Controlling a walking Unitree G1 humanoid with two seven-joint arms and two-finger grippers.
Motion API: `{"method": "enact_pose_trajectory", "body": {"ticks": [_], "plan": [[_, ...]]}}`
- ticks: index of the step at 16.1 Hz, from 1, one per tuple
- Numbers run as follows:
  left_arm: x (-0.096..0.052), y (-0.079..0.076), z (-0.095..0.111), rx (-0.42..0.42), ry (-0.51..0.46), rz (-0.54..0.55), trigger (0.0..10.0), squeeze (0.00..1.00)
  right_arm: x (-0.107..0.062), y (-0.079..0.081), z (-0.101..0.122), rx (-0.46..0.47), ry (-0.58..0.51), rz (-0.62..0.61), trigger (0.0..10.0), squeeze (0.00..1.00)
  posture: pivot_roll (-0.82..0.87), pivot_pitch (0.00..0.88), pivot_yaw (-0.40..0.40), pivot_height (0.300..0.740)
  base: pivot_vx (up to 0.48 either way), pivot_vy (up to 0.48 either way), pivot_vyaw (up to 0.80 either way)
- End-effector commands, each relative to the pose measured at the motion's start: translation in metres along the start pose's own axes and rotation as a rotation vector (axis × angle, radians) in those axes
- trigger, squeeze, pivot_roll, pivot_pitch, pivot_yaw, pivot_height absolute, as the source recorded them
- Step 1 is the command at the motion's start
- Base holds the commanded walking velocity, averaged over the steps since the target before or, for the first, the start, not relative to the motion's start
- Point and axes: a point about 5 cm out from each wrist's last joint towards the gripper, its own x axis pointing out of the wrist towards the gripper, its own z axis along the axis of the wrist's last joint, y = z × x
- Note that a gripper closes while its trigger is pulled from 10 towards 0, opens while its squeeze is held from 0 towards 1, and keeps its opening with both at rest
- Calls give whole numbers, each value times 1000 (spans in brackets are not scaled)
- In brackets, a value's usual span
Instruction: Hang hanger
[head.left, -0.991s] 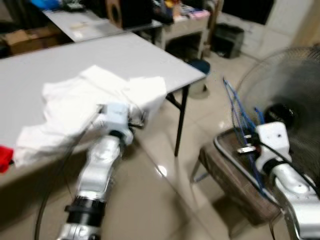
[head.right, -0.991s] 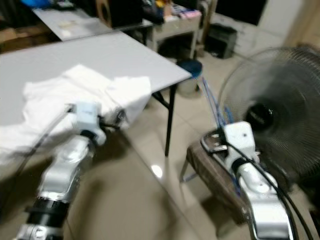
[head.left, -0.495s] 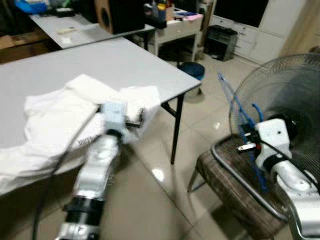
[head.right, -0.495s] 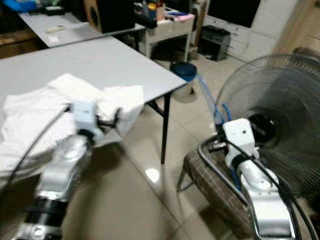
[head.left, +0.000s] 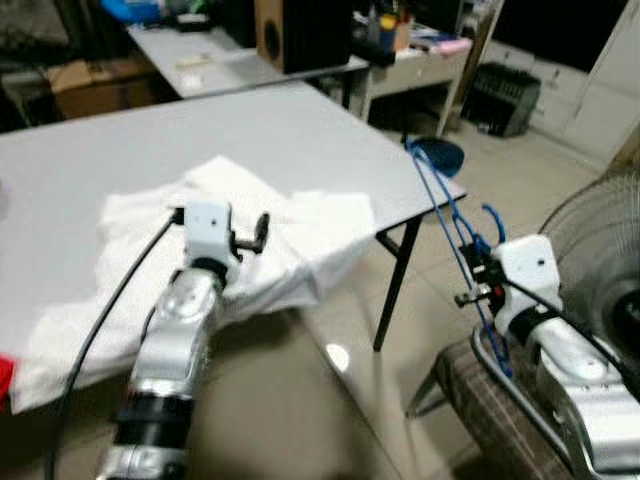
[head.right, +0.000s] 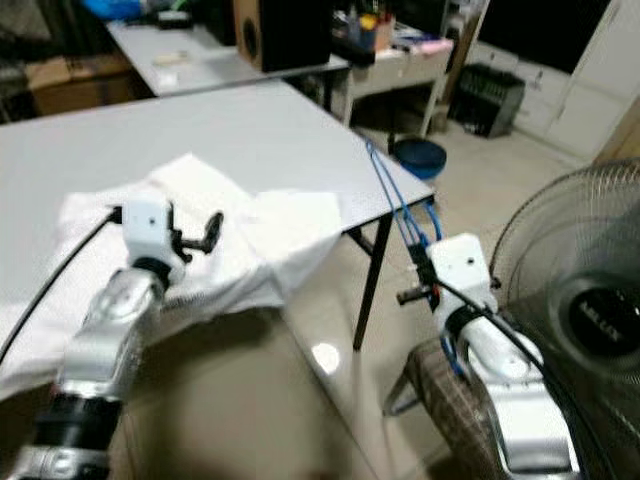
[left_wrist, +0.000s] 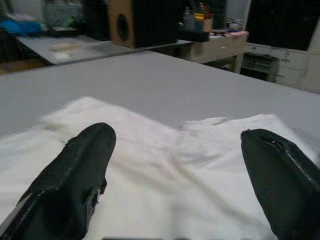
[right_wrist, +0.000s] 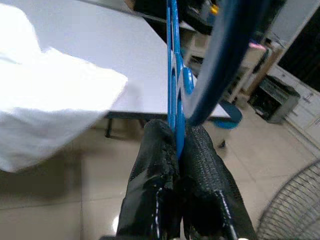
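A blue wire hanger (head.left: 448, 215) stands upright beside the near right corner of the grey table (head.left: 300, 130). My right gripper (head.left: 472, 288) is shut on its middle. In the right wrist view the two black fingers (right_wrist: 155, 165) press together on the blue hanger (right_wrist: 172, 75). A crumpled white garment (head.left: 310, 235) lies on the table near its front edge. My left gripper (head.left: 255, 235) hovers open just above it. The left wrist view looks between its two spread fingers (left_wrist: 70, 180) at the white garment (left_wrist: 165, 165).
A standing fan (head.right: 585, 300) is at the right, with a brown-seated chair (head.left: 500, 425) below my right arm. A blue bin (head.left: 440, 155) sits on the floor past the table corner. A second table with a speaker (head.left: 300, 30) stands behind. A red item (head.left: 5, 375) lies at the left edge.
The whole view has swung as the camera moved. The right gripper, still holding the hanger, is now nearer the table corner. The left gripper stays open over the garment.
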Motion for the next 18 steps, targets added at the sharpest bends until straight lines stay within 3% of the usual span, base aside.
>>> {"method": "enact_pose_trajectory", "body": {"ticks": [1, 7, 8, 11, 13, 14, 15, 16, 18], "plan": [[3, -4, 7, 22, -24, -24, 10000, 855, 1, -2, 7, -4, -35, -5, 10000, 0, -107, 0, -26, 740, 390, 0, 0], [6, -9, 5, 32, -11, -65, 10000, 843, -1, -6, 4, -38, -28, -3, 10000, 0, -114, 0, -16, 740, 389, 0, 0], [9, -17, 6, -11, -6, -196, 10000, 710, -3, -12, 5, -48, -34, 11, 10000, 0, -132, 0, 14, 740, 0, 0, 0], [14, -19, 23, -57, -47, -429, 10000, 647, -8, -22, 9, -68, -50, 36, 10000, 0, -140, 0, 19, 740, 0, 0, 0], [15, -16, 30, 17, -36, -527, 10000, 463, -10, -25, 10, -68, -60, 71, 10000, 0, -132, 0, 19, 740, 0, 0, 0], [15, -11, 25, 151, 41, -649, 10000, 400, -10, -26, 12, -101, -64, 170, 10000, 0, -135, 0, 24, 740, 0, 0, 0], [15, -8, 21, 184, 75, -688, 10000, 349, -10, -23, 12, -103, -64, 209, 10000, 0, -139, 0, 28, 740, 0, 0, 0], [14, -5, 10, 259, 164, -780, 10000, 329, -12, -22, 13, -118, -55, 283, 10000, 0, -137, 0, 35, 740, 0, 0, 0], [10, -5, -1, 319, 261, -903, 10000, 318, -18, -17, 17, -121, -53, 381, 10000, 0, -118, 0, 25, 740, 0, 0, 0]]}}
